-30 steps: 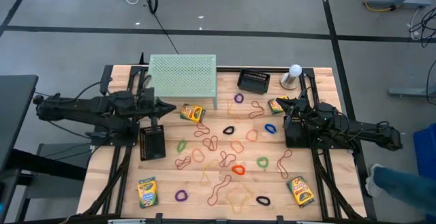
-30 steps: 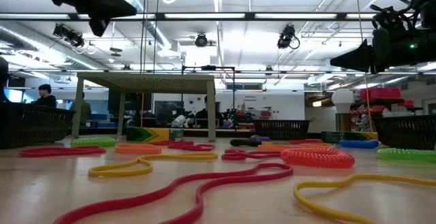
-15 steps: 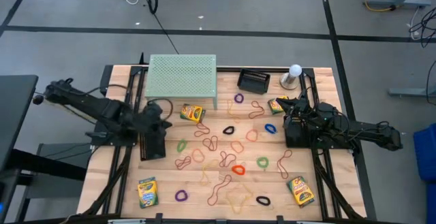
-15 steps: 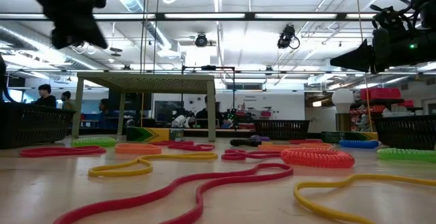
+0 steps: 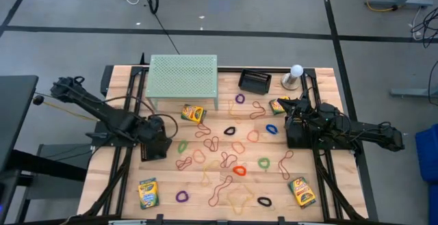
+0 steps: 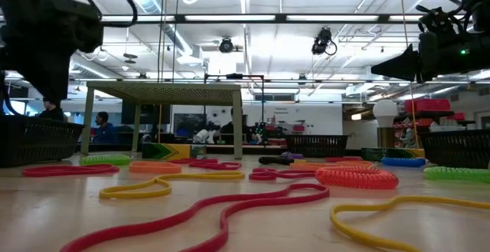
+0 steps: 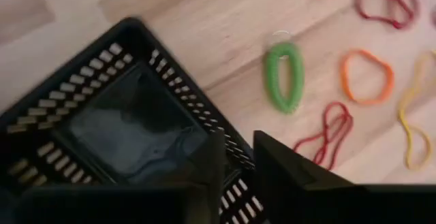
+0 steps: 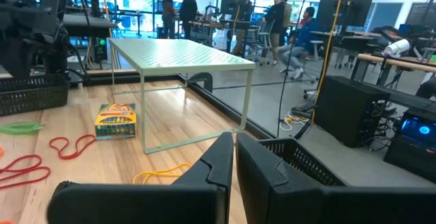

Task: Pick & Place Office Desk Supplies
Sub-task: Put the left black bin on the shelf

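Thin rubber bands (image 5: 233,153) in several colours lie loose across the middle of the wooden table. Crayon boxes (image 5: 193,113) lie flat at the near left (image 5: 147,193), the near right (image 5: 301,191) and beside the green shelf. My left gripper (image 5: 159,139) points steeply down over a black mesh tray (image 5: 152,154) at the table's left. In the left wrist view its fingers (image 7: 238,146) stand slightly open over the tray's wall (image 7: 225,156), with a green band (image 7: 285,76) on the wood beyond. My right gripper (image 8: 234,139) is shut and level above the table's right side.
A pale green mesh shelf (image 5: 183,78) stands on legs at the far left. A second black mesh tray (image 5: 254,81) and a white ball-topped stand (image 5: 295,74) sit at the far edge. A fourth crayon box (image 5: 277,105) lies by my right gripper. People are in the room beyond.
My left gripper has swung from beside the green shelf toward the table's near edge and down. It has tipped from roughly level to pointing steeply down over the black tray. The tray and the bands have stayed where they were.
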